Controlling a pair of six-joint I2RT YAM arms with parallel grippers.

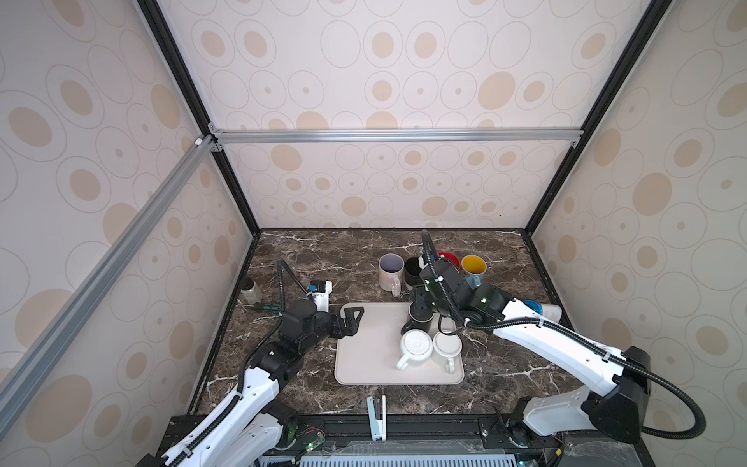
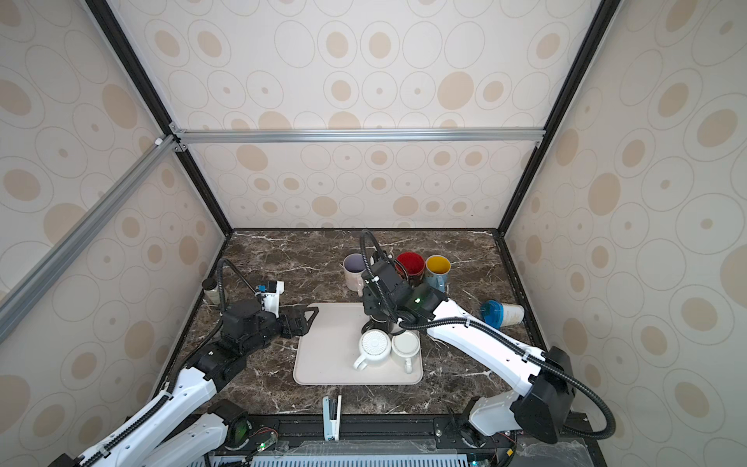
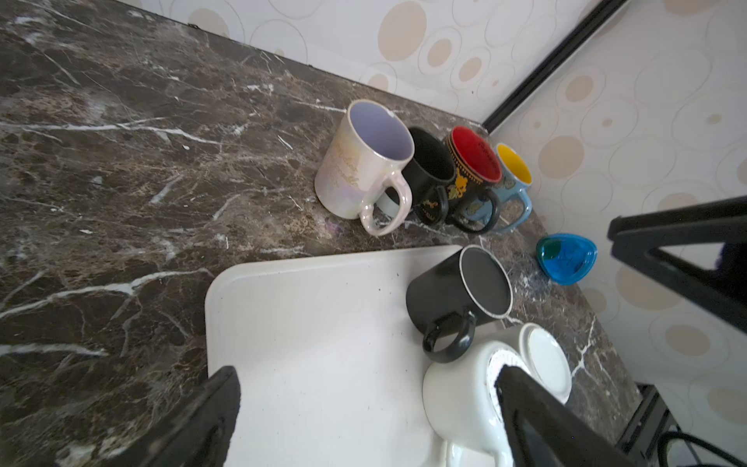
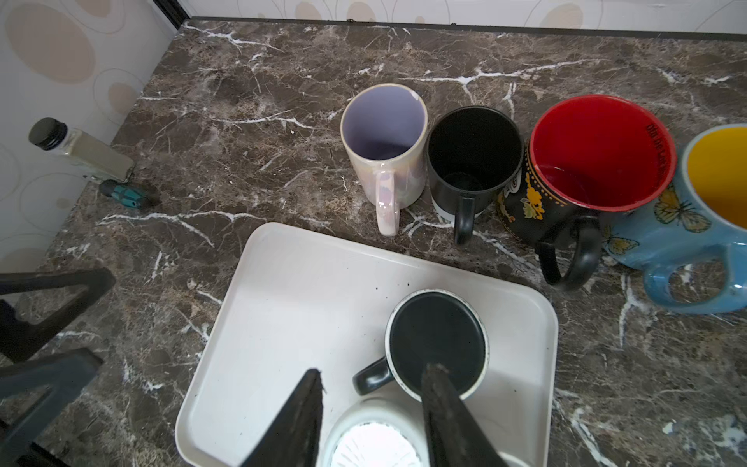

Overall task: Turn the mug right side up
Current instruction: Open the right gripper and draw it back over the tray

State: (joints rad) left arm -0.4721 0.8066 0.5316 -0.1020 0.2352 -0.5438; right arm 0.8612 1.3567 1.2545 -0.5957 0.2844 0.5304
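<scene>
Found black mug (image 4: 438,343) upside down, base up, at far rt corner of white tray (image 4: 303,303), handle turned toward ribbed white mug (image 1: 416,345). Not yet righted.

Logged R gripper (image 4: 376,371) directly over it: fingers partly apart, clamping nothing, handle between them in wrist view, one finger overlapping mug base. Contact w/ mug: cannot tell.

Logged L gripper (image 3: 366,370) at tray's left edge: fingers spread wide, empty, well apart from black mug.

Also on tray, both inverted, side by side toward front: ribbed white mug and plain white mug (image 1: 447,347).

Behind tray on marble top (image 1: 303,258), row of four upright: pearl mug (image 4: 384,161), upright black mug (image 4: 473,161), red-lined mug (image 4: 598,153), blue mug (image 4: 663,242) w/ yellow inside.

At left wall: small bottle (image 4: 81,153), screwdriver (image 4: 121,194) just beside. At rt: blue-lidded cup (image 1: 541,309) on its side.
</scene>
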